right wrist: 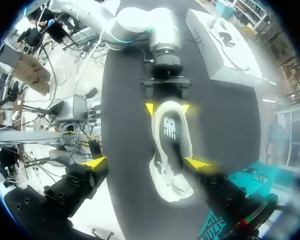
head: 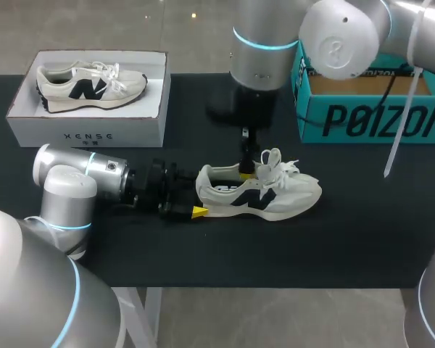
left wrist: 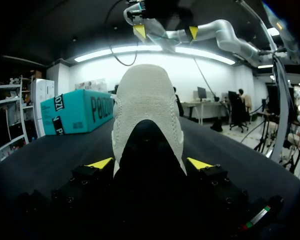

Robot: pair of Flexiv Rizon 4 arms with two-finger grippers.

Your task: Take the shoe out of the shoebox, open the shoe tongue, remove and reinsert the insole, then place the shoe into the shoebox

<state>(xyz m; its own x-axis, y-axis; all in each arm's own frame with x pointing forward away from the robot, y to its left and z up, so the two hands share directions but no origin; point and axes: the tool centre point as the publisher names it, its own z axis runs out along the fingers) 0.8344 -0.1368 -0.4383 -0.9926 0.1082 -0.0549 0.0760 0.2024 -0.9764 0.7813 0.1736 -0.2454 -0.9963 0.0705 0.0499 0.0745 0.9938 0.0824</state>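
Clamping end effector: left end effector (left wrist: 150, 165), clenched on the heel of the shoe (head: 275, 196), with one yellow tip against each side of the heel.
Free end effector: right end effector (right wrist: 145, 162), spread wide and grasping nothing; hangs above the shoe's opening, clear of the collar.
Shoe's place: out of the shoebox (head: 87, 129), upright on its sole near the middle of the worktop (head: 203, 254).
Long axis: across the worktop, heel toward the left arm, toe pointing off to the right side.
Laces (head: 279, 161): loose and bunched over the tongue.
Tongue and insole: directly below the right end effector, and ahead of the left one along the shoe's length.
Nearer arm: right, for both tongue and insole; left already taken up with the heel.
Likely step: opening the tongue or going for the insole while the heel is pinned, by judgement only.
Shoebox: white, at the far left, well apart from the shoe; holds a second shoe (head: 90, 85).
Also present: teal box (head: 377, 119) at the far right.
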